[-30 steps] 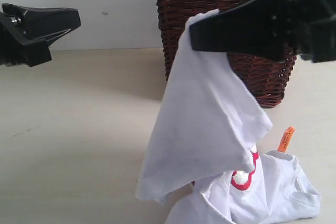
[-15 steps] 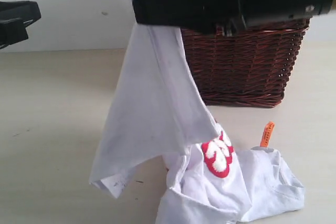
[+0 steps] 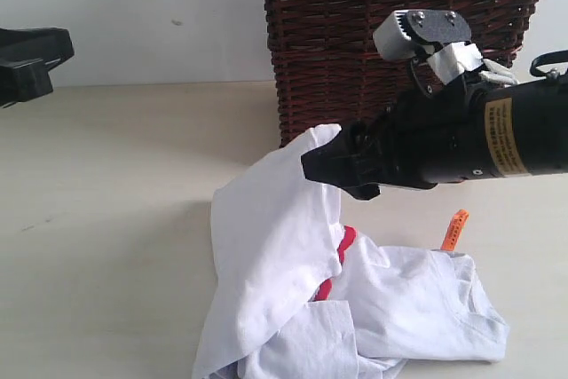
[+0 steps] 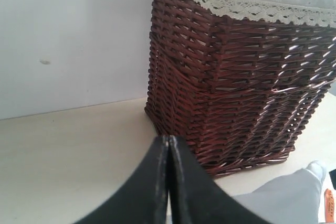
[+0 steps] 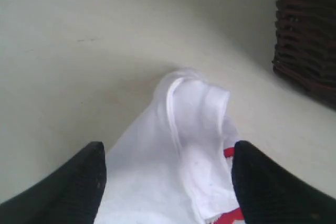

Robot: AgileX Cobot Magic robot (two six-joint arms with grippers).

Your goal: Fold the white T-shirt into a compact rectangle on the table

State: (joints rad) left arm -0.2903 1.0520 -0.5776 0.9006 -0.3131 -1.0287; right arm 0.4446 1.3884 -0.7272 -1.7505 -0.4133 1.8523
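**A:** Where is the white T-shirt point(image 3: 355, 308)?

**B:** Crumpled in a heap at the near edge of the table point(image 3: 106, 237), right of the middle. One fold stands up in a peak. Red lettering point(image 3: 343, 239) shows in the crease under it.

**A:** And the right gripper point(image 3: 330, 166)?

**B:** Right at that peak, above the heap. Its wrist camera shows the two black fingers point(image 5: 68, 182) spread wide. The cloth lies loose between them, not pinched.

**A:** Anything beside the shirt?

**B:** A small orange tag point(image 3: 454, 230) sticks up just behind the heap's right side. Farther back, a dark wicker basket point(image 3: 399, 51) with a lace-trimmed liner point(image 4: 247, 6) stands at the table's far edge, before the pale wall point(image 3: 133, 6).

**A:** The left gripper point(image 3: 53, 55)?

**B:** Over the far left of the table, well apart from the shirt. Its jaws are pressed flat together on nothing.
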